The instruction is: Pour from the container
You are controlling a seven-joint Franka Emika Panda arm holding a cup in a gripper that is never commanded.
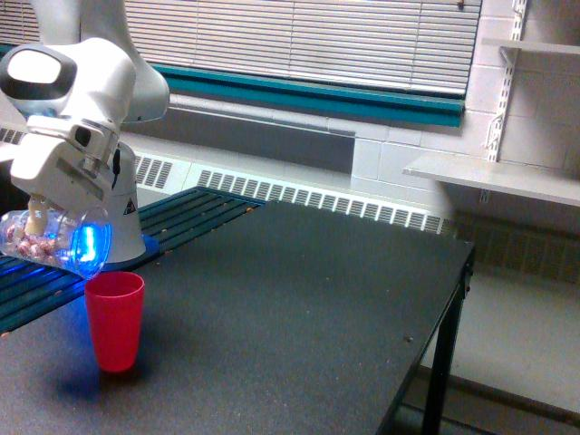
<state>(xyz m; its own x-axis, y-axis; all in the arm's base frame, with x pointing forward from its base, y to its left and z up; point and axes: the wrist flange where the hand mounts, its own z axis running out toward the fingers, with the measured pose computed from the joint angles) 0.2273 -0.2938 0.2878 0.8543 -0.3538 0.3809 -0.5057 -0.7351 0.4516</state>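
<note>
Down at the front, the red cup [115, 321] is standing upright on the black table [299, 308], mouth open and waiting. Just above it and a touch toward the exterior view's left, the container [53, 241] is lying almost on its side in the air, its mouth glowing blue and angling down toward the red cup's rim, though not touching it. The small pinkish-white pieces are sitting toward its closed end, and none is showing at the lip or in the air. The gripper [38, 217] is clamping the container from the side, fingers closed against its clear wall. So the pour is in hand but the load is not spilling. The next move, I reckon, is calling for more tilt with the mouth kept over the red cup, since the lip looks to be sitting near its left edge. Behind, the window blinds [299, 41] and wall shelf [494, 177] are looking on.
</note>
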